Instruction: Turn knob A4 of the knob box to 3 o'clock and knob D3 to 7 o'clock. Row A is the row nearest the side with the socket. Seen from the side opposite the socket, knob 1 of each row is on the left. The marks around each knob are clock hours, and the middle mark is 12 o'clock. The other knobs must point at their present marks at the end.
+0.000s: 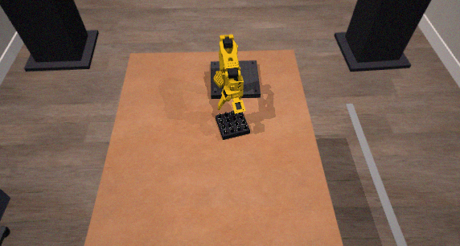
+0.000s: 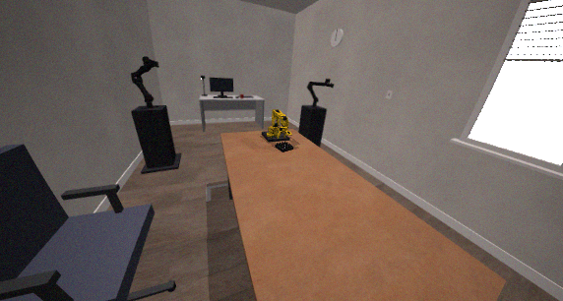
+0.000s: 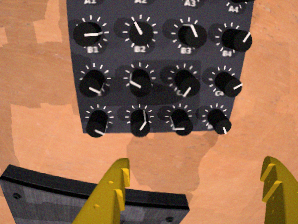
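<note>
The black knob box (image 1: 233, 125) (image 2: 283, 150) (image 3: 114, 59) lies on the table in front of the arm. In the wrist view, row D is nearest the fingers and row A is cut off by the top edge. Knob D3 (image 3: 183, 123) has a white line low on its cap, toward the lower left; its exact hour is hard to read. Knob A4 (image 3: 243, 1) barely shows, and its pointer is out of view. My gripper (image 1: 229, 109) (image 3: 196, 161) is open and empty, above and just on the arm's side of row D. The socket cannot be made out.
The table (image 1: 201, 180) (image 2: 315, 201) carries the box and the arm's dark base plate (image 1: 251, 79) (image 3: 60, 192), which lies close to row D's side. Knobs B4 (image 3: 238, 40), C3 (image 3: 186, 82), D2 (image 3: 140, 123) and D4 (image 3: 220, 123) stand spread across the rows.
</note>
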Robot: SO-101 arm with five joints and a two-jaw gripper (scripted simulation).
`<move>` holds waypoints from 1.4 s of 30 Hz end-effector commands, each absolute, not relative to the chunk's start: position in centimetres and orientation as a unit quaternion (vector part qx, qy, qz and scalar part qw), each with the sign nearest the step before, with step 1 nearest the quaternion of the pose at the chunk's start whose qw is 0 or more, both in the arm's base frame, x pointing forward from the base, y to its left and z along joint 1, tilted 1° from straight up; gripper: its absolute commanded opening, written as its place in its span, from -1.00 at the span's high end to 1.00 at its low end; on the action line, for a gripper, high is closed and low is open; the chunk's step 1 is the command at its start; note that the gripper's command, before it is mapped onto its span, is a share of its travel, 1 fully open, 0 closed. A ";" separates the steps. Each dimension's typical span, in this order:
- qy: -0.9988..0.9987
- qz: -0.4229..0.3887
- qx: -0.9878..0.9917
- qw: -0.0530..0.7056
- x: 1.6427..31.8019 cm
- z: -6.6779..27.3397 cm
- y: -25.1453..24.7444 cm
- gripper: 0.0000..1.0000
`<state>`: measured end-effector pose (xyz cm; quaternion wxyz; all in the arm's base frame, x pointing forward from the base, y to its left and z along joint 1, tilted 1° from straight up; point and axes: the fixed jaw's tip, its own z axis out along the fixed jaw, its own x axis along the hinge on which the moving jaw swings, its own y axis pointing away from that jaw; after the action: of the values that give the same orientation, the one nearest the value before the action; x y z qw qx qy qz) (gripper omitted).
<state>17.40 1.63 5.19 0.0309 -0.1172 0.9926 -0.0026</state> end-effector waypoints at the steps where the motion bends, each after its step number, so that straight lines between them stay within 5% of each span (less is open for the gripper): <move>1: 0.990 -0.001 -0.142 0.007 16.7 4.6 1.5 0.23; 42: 0.786 -0.004 -0.618 0.006 16.2 4.6 0.2 0.39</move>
<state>16.87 0.51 5.15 0.0253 -0.5742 0.8181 -0.0179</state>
